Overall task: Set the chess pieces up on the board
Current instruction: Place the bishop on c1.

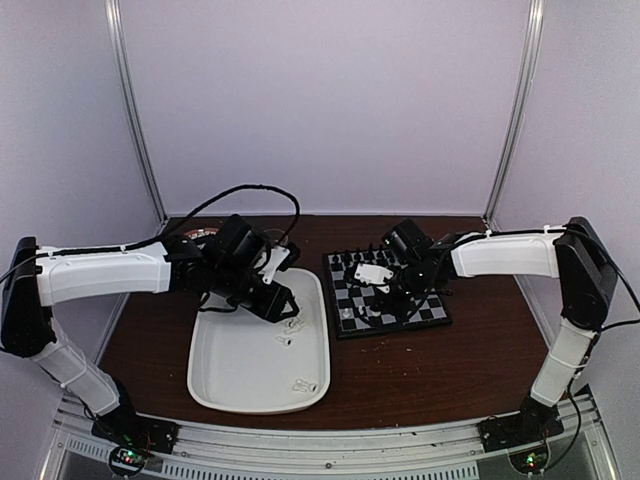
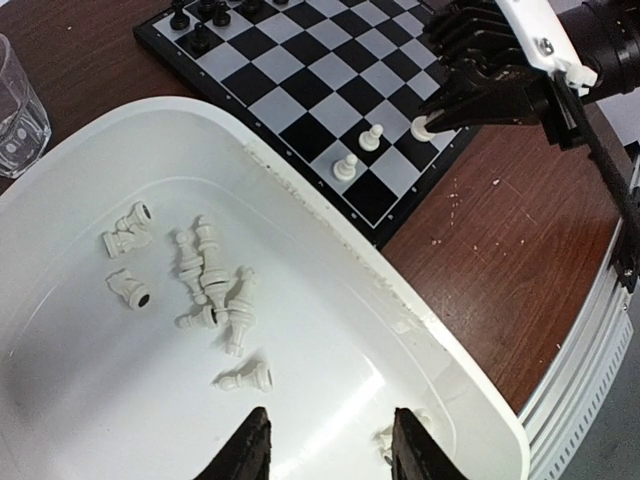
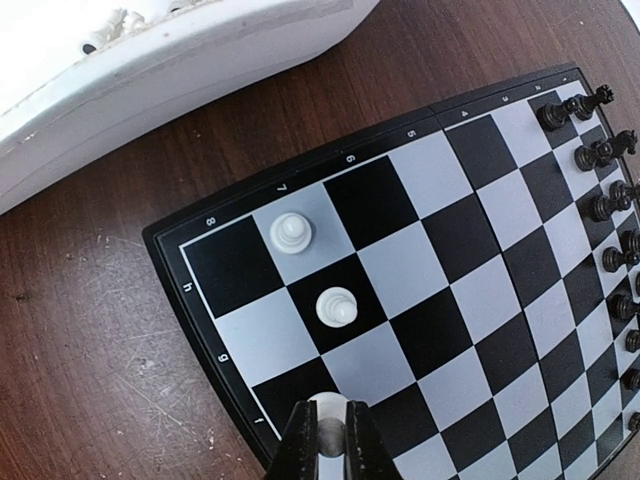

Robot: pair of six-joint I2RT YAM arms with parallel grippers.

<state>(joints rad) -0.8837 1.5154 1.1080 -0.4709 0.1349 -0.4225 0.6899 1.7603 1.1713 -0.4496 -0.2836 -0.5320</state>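
Observation:
The board [image 1: 432, 308] lies right of the white tray [image 1: 235, 365]. My right gripper [image 3: 328, 440] is shut on a white pawn [image 3: 328, 408], held upright at a square by the board's near edge; whether it touches I cannot tell. Two white pawns [image 3: 292, 233] [image 3: 337, 306] stand on squares in line with it. The left wrist view shows the same pawn [image 2: 423, 127] in the right gripper's fingers [image 2: 470, 95]. My left gripper [image 2: 330, 455] is open and empty, well above the tray [image 2: 110, 420]. Several white chess pieces [image 2: 205, 280] lie toppled in the tray.
Black chessmen [image 1: 360, 258] stand in rows along the board's far edge, also in the right wrist view [image 3: 600, 150]. A clear glass [image 2: 15, 110] stands on the table beyond the tray. One white piece [image 2: 385, 440] lies by my left gripper's right finger.

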